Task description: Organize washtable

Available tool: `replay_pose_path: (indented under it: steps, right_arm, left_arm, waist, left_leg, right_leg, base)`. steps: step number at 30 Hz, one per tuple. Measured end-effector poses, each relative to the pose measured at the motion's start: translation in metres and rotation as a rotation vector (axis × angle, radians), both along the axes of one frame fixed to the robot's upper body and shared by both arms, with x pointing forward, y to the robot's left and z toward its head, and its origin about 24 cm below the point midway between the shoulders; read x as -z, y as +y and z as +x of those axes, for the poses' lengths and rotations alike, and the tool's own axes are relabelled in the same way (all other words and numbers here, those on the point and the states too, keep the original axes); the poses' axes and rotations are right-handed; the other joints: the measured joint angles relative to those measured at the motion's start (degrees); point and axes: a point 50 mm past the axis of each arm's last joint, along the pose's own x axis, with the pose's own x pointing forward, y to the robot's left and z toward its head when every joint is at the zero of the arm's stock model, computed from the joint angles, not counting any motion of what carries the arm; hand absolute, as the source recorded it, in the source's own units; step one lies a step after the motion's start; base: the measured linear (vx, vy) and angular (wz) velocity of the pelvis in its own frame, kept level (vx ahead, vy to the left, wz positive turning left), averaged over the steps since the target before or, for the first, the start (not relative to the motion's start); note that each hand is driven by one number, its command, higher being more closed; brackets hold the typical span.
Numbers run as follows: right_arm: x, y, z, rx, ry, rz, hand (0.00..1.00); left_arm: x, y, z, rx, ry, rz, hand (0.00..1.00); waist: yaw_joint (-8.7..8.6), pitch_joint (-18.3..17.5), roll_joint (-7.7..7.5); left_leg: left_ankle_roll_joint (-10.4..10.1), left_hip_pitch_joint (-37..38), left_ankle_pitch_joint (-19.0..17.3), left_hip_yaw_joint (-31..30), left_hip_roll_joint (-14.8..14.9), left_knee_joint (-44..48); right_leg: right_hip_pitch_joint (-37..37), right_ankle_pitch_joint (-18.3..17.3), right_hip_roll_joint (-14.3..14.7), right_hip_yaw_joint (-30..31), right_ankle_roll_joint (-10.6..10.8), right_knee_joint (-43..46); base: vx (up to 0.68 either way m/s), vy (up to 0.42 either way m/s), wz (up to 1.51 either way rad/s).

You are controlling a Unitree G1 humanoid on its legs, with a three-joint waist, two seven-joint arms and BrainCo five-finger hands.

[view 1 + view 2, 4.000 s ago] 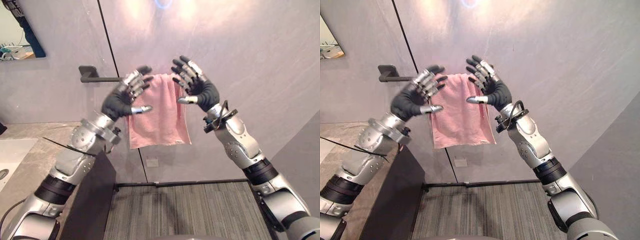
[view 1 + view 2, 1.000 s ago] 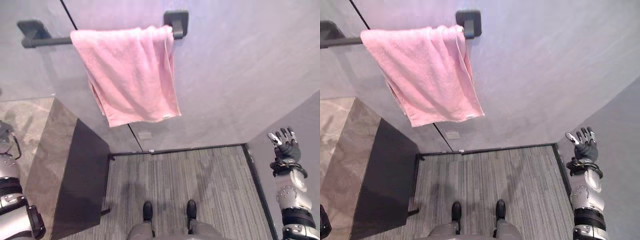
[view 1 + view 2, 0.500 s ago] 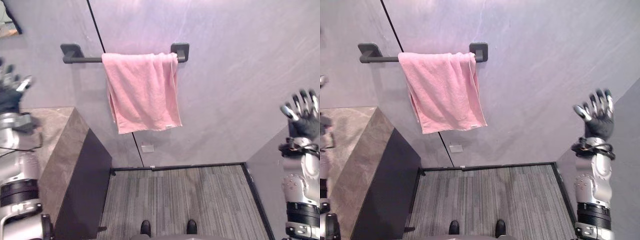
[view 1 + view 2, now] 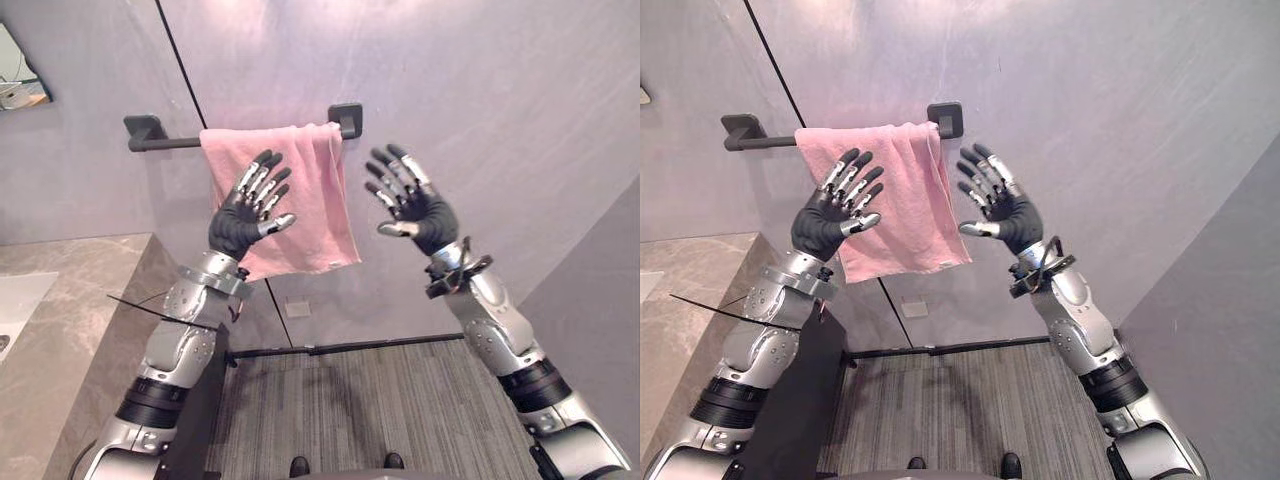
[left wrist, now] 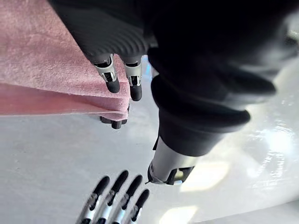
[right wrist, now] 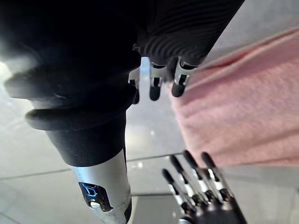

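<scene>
Item 1, left arm: it comes up from the lower left, bent at the elbow, forearm rising toward the wall. My left hand (image 4: 243, 220) is held up at the level of the towel, back toward me. Its fingers are straight and fanned, the thumb out to the side. It holds nothing.

Item 2, right arm: it comes up from the lower right in a matching bend. My right hand (image 4: 417, 208) is at the same height as the left, well apart from it, back toward me. Its fingers are spread and only lightly bent, with nothing in them.

Item 3, stone counter (image 4: 70, 300): beside my left arm, with a dark side panel.

Item 4, striped grey floor (image 4: 370, 400): below and between the arms.

Item 5, pink towel (image 4: 320, 210): draped over the towel bar (image 4: 165, 143), hanging flat against the grey wall. My left hand is in front of its left half; I cannot tell whether the fingertips touch it. My right hand is just beside its right edge, apart from it.
</scene>
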Motion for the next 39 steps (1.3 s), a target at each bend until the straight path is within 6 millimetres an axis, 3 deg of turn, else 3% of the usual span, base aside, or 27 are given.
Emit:
replay_pose_path:
  steps: [4,7,11,15,19,27,36,39]
  right_arm:
    - [0.017,0.017,0.006,-0.069,0.071,-0.098,0.0]
    - [0.017,0.019,0.014,-0.066,0.08,-0.12,0.0]
    - [0.011,0.022,0.027,-0.045,0.086,-0.132,0.0]
    - [-0.01,0.035,0.038,-0.04,0.039,-0.107,0.0]
    - [-0.02,0.042,0.045,-0.018,0.03,-0.094,0.0]
    - [-0.048,0.052,0.05,-0.016,-0.054,-0.101,0.0]
    - [-0.072,0.06,0.059,0.003,-0.093,-0.097,0.0]
    - [-0.074,0.061,0.06,0.007,-0.091,-0.083,0.0]
  left_arm:
    - [0.019,0.0,0.004,0.008,0.087,0.008,0.0]
    - [0.031,0.005,0.008,-0.024,0.144,0.014,0.0]
    - [0.035,0.011,0.016,-0.089,0.181,0.012,0.0]
    - [-0.002,0.014,0.035,-0.141,0.068,-0.019,0.0]
    - [-0.036,0.012,0.044,-0.161,-0.048,-0.05,0.0]
    - [-0.051,0.015,0.056,-0.202,-0.07,-0.054,0.0]
    - [-0.1,0.019,0.08,-0.224,-0.141,-0.028,0.0]
    - [-0.105,0.022,0.085,-0.243,-0.139,-0.031,0.0]
  waist:
    - [0.6,-0.1,-0.1]
    - [1.75,-0.1,-0.68]
    - [1.89,0.6,-1.64]
    - [2.16,3.7,-2.66]
    - [3.37,6.2,-2.27]
    - [3.18,8.7,-2.02]
    - [3.15,13.2,-1.58]
    - [3.09,13.4,-1.41]
  left_leg:
    - [0.0,-0.6,0.0,-0.6,0.1,0.0]
    - [-0.2,-2.5,0.1,-0.9,0.2,0.0]
    - [-0.3,-5.0,0.9,-1.7,0.4,0.1]
    - [-0.5,-7.8,1.7,-2.9,0.6,0.3]
    - [-0.3,-9.7,2.4,-2.9,0.6,0.3]
    - [-0.4,-11.6,2.7,-2.5,0.6,0.4]
    - [-0.4,-14.3,3.2,-1.8,0.7,0.4]
    - [-0.4,-15.5,3.3,-1.6,0.6,0.4]
  right_leg:
    - [-0.2,0.1,-0.3,-0.3,-0.1,0.0]
    - [-2.0,0.8,-0.1,-0.4,-0.7,-0.1]
    - [-4.1,1.4,0.0,-1.3,-0.9,-0.1]
    - [-6.4,2.2,0.2,-1.9,-1.2,-0.1]
    - [-8.3,2.6,0.2,-1.9,-1.2,-0.1]
    - [-10.3,2.8,0.4,-1.6,-1.3,0.0]
    - [-13.7,3.9,0.8,-0.4,-1.5,-0.1]
    - [-14.9,4.2,0.9,-0.2,-1.5,-0.1]
  base:
    - [-0.01,0.006,0.05]
    - [-0.01,0.002,0.03]
    - [-0.03,-0.001,0.1]
    - [-0.04,-0.002,0.1]
    - [-0.01,-0.001,0.0]
    - [0.03,0.009,-0.03]
    - [-0.01,0.008,-0.05]
    - [-0.01,0.012,-0.04]
